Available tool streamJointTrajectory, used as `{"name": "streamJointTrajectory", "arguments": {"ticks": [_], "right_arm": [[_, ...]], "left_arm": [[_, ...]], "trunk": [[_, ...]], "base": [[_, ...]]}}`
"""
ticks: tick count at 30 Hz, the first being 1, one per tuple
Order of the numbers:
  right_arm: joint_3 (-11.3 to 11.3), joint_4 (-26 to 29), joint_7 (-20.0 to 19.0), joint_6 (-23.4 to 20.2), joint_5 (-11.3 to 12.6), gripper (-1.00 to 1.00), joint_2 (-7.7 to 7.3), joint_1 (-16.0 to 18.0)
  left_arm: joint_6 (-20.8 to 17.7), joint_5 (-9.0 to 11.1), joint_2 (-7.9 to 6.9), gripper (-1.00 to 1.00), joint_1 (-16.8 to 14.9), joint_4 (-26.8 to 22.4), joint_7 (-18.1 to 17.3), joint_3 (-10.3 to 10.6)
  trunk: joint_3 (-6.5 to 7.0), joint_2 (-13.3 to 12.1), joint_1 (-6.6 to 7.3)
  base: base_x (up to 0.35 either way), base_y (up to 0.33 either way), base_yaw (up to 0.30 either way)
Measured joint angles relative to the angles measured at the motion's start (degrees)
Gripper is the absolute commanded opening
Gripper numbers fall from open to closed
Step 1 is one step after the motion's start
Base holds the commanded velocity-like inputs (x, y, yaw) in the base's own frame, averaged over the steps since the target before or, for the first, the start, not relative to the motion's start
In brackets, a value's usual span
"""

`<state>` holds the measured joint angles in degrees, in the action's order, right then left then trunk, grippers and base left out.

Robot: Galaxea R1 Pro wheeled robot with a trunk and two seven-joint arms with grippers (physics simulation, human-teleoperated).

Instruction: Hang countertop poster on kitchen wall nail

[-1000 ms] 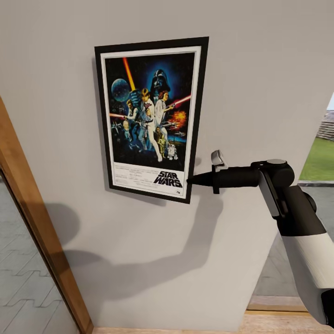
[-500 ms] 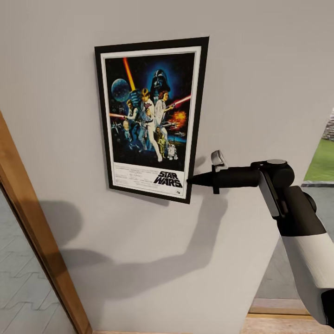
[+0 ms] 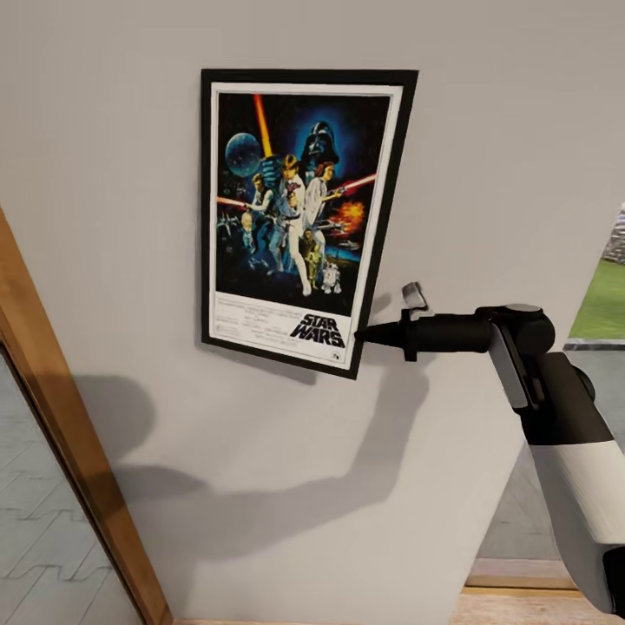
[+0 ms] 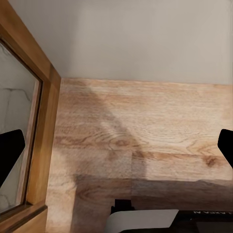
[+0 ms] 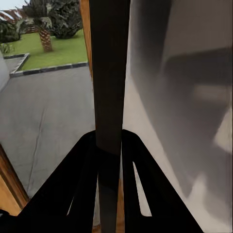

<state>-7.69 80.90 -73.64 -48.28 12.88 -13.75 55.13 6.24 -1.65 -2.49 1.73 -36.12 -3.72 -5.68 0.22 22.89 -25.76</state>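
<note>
Now | right hand [image 3: 360, 333] clamps poster [image 3: 299, 208] edge | wall [image 3: 486, 130] behind | doorframe [image 3: 69, 434] left

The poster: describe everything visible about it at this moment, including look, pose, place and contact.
The poster is an upright rectangle with a thin black frame, a white border and colourful figures on dark blue above a black "STAR WARS" title. It is held just in front of the plain grey wall, its top edge level in the head view, its right side slanting inward toward the bottom. The right gripper pinches its lower right edge; in the right wrist view the dark frame edge runs between the closed fingers. No nail is discernible.
</note>
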Motion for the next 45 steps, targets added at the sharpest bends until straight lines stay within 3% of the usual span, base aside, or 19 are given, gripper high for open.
{"name": "streamJointTrajectory", "arguments": {"ticks": [45], "right_arm": [[0.0, 1.0, -0.3, -1.0, -1.8, -1.00, 0.02, -0.1]], "left_arm": [[0.0, 0.1, -0.27, 1.00, 0.0, 0.1, 0.0, 0.0]], "trunk": [[0.00, 0.0, 0.01]], "base": [[0.000, 0.000, 0.000]]}}
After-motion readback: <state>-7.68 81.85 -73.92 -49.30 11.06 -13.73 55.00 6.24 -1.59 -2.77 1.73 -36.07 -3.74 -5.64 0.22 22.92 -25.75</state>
